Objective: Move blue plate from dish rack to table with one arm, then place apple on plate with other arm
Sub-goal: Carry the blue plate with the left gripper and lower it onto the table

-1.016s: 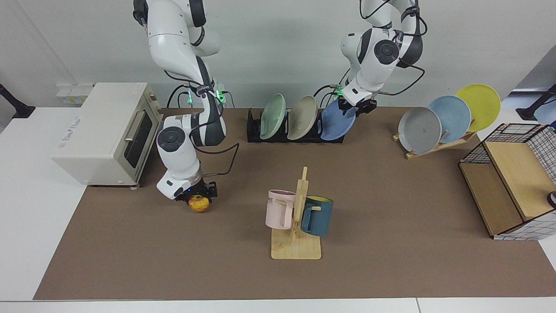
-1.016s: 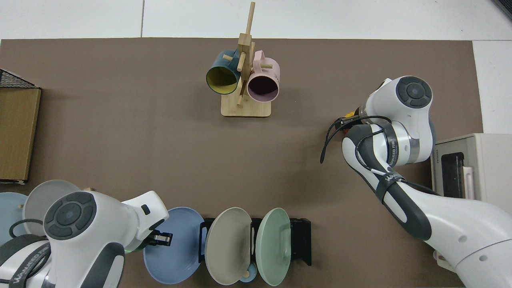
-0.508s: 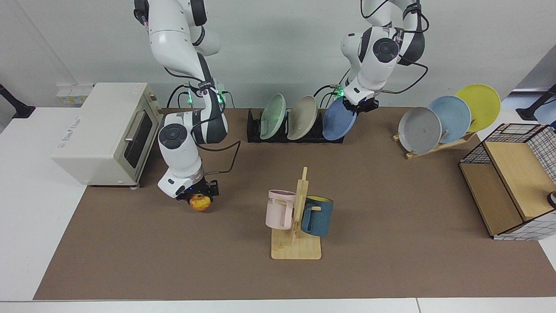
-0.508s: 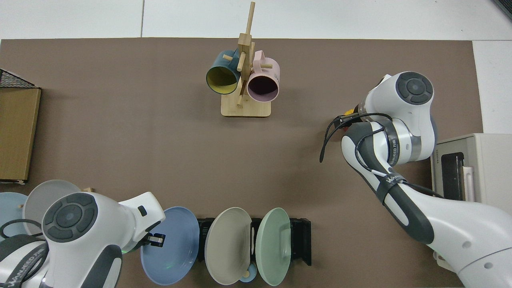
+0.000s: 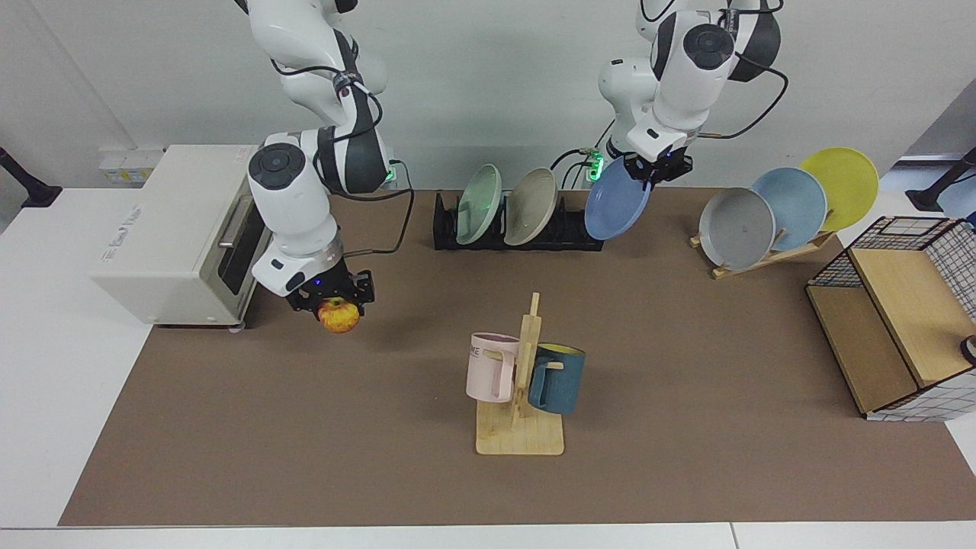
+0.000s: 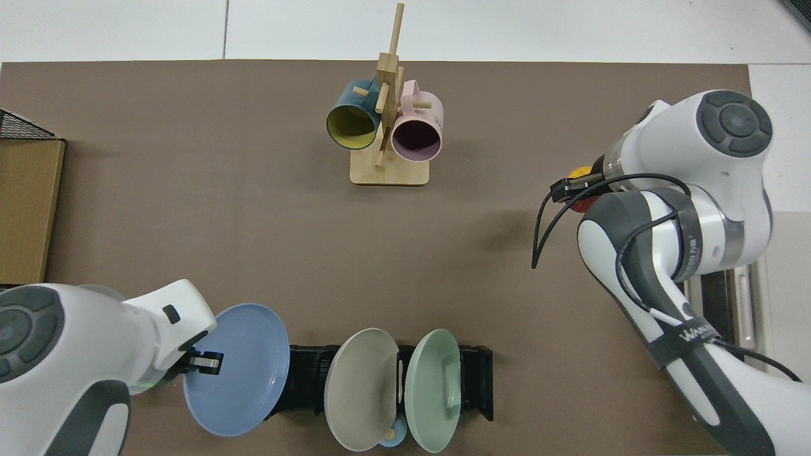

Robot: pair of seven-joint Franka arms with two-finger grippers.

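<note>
The blue plate (image 5: pixel 616 201) hangs clear of the black dish rack (image 5: pixel 576 230), just past its end, with my left gripper (image 5: pixel 654 169) shut on its upper rim. From above, the plate (image 6: pixel 244 373) tilts beside the rack (image 6: pixel 305 380), and the left gripper (image 6: pixel 203 363) pinches its edge. My right gripper (image 5: pixel 332 302) is shut on the red-yellow apple (image 5: pixel 339 316) and holds it above the brown table (image 5: pixel 686 343), in front of the toaster oven. In the top view only a sliver of the apple (image 6: pixel 579 173) shows beside the right gripper (image 6: pixel 573 189).
A green plate (image 5: pixel 479 204) and a beige plate (image 5: pixel 531 206) stay in the rack. A mug tree (image 5: pixel 521 381) stands mid-table. A toaster oven (image 5: pixel 183 229), a wooden stand (image 5: pixel 770 258) with three plates and a wire-and-wood box (image 5: pixel 892 320) line the sides.
The left gripper has lifted the blue plate up out of the rack and sideways past its end. The right gripper has raised the apple off the table towards the toaster oven.
</note>
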